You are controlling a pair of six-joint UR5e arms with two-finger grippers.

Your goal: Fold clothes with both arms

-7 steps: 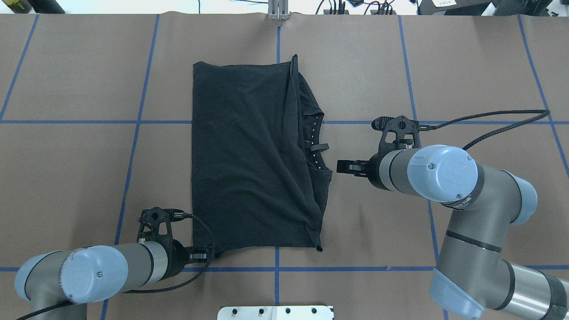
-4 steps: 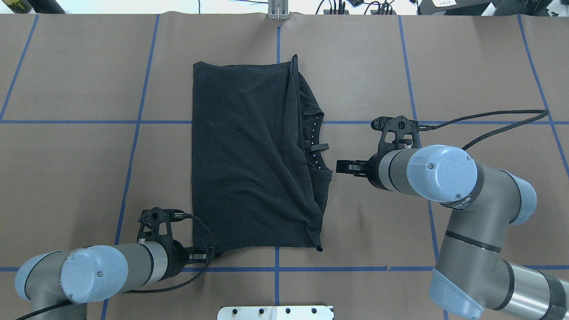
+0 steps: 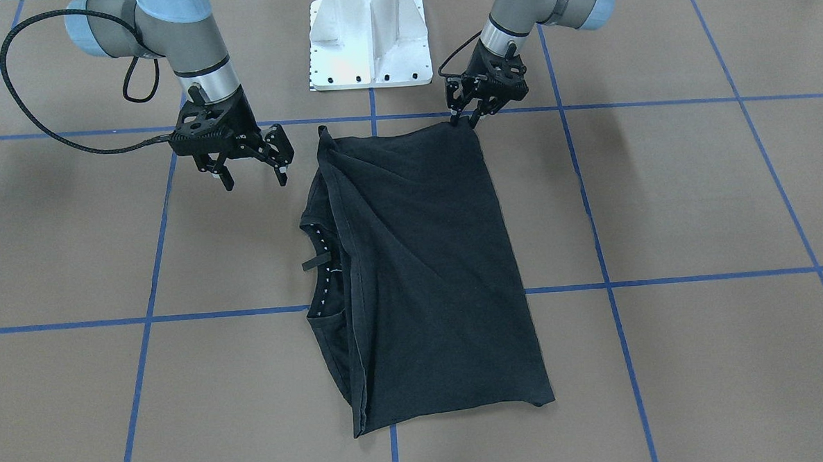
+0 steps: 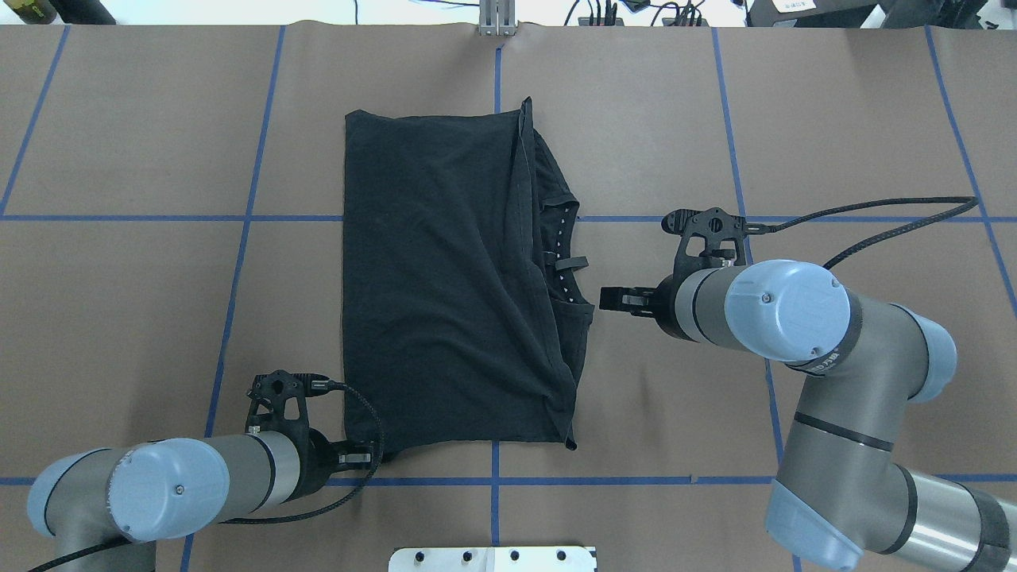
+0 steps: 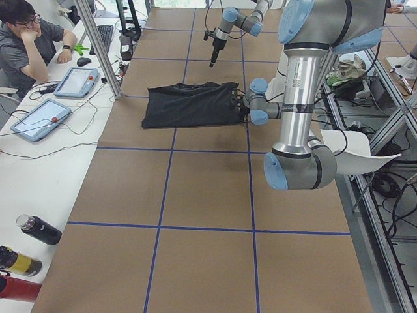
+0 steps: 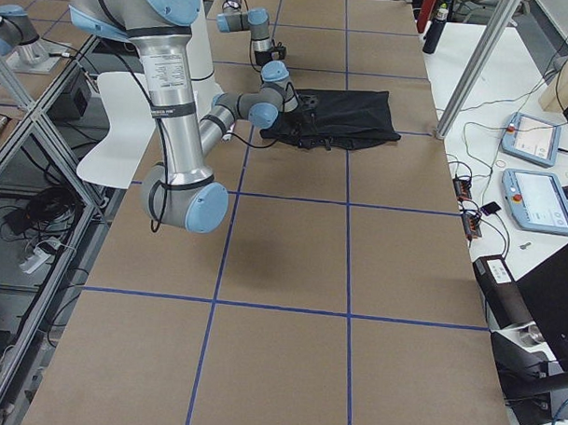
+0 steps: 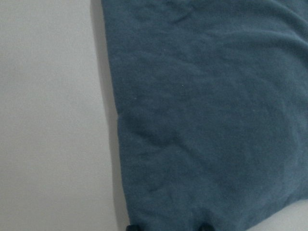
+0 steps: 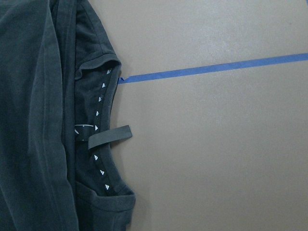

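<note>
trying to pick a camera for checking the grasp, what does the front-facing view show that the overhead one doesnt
Only front-facing: the right gripper with its fingers spread apart, clear of the cloth, and the left gripper with its tips at the corner of the T-shirt nearest the robot. Only overhead: the metal bracket and cables at the far edge of the table. Both: the folded T-shirt lying flat, its collar toward the right arm.

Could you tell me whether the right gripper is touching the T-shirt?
No, the right gripper hangs open beside the T-shirt's collar side, with a clear gap between them.
</note>
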